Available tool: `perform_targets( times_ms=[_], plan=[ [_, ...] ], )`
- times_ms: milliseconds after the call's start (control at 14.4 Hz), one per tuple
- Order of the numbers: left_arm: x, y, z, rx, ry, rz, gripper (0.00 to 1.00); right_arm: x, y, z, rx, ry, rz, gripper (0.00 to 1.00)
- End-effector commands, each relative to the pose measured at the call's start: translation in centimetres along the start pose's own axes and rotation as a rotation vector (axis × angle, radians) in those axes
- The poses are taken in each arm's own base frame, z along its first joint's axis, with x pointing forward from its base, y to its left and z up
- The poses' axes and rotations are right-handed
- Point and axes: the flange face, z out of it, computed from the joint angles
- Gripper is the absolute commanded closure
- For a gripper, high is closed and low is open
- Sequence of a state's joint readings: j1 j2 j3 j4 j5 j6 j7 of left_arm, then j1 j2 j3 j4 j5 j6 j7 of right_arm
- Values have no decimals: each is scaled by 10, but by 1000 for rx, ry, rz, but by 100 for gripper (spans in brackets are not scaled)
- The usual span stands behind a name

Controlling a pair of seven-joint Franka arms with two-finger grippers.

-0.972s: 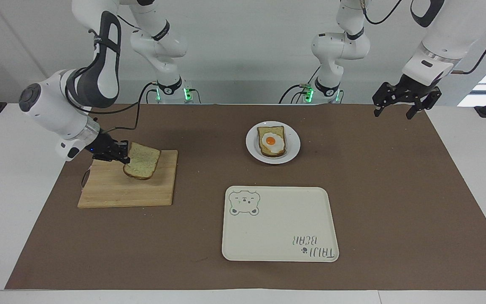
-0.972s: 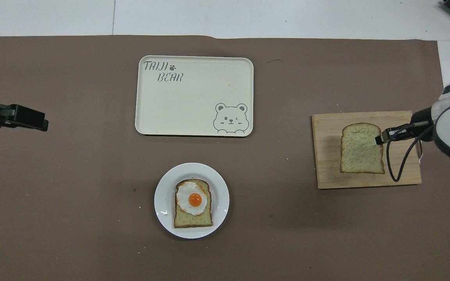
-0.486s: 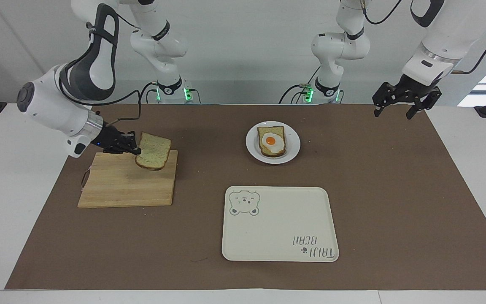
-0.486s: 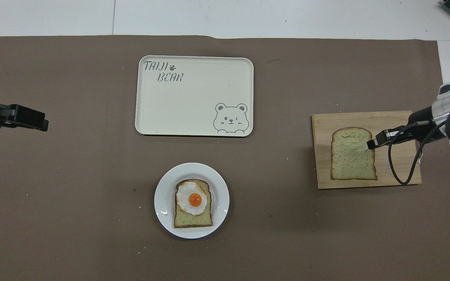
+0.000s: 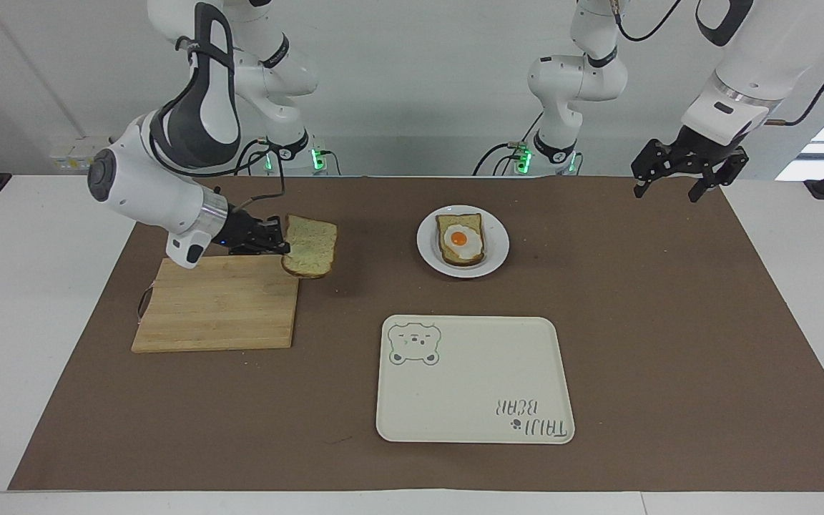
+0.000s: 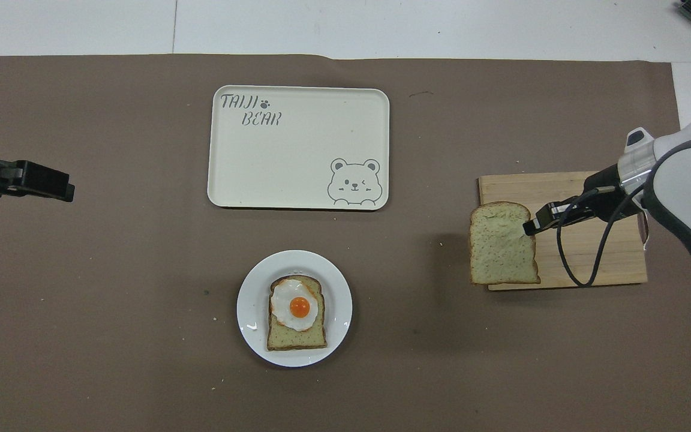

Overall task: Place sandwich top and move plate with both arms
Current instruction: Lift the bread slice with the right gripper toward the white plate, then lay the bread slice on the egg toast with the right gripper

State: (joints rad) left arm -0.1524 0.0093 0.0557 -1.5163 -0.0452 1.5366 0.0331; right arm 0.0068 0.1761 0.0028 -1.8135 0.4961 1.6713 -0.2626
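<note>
Over the cutting board's [image 5: 215, 304] edge, right end effector [image 5: 280, 242] pinches the light, soft sandwich top [image 5: 310, 245] by its crust, sagging likely; left end effector [image 5: 688, 177] waits spread.

Bright, even light (soft shadows)

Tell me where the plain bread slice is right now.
The sandwich top hangs in the right gripper, shut on its edge, in the air over the cutting board's plate-side edge, not yet at the plate.
</note>
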Motion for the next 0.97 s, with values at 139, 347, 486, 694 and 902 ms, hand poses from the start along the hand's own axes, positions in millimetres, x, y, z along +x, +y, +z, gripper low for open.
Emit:
perform_targets(
  times_ms=[139,347,486,694,902],
  plan=[
    [-4,-13,-5,-7,4,-17,0,-3,-68,33,44,-17,41,100],
    [-6,-11,-5,-11,-8,-18,0,-7,-109,55,48,0,50,100],
    [-5,-12,-6,-10,-2,-20,0,-8,-134,67,60,5,76,100],
    [-5,-15,-6,-9,-2,-25,0,-10,-168,83,66,25,97,100],
    [-8,-18,-5,-13,-9,-34,0,-12,-200,98,92,46,113,100]
  ],
)
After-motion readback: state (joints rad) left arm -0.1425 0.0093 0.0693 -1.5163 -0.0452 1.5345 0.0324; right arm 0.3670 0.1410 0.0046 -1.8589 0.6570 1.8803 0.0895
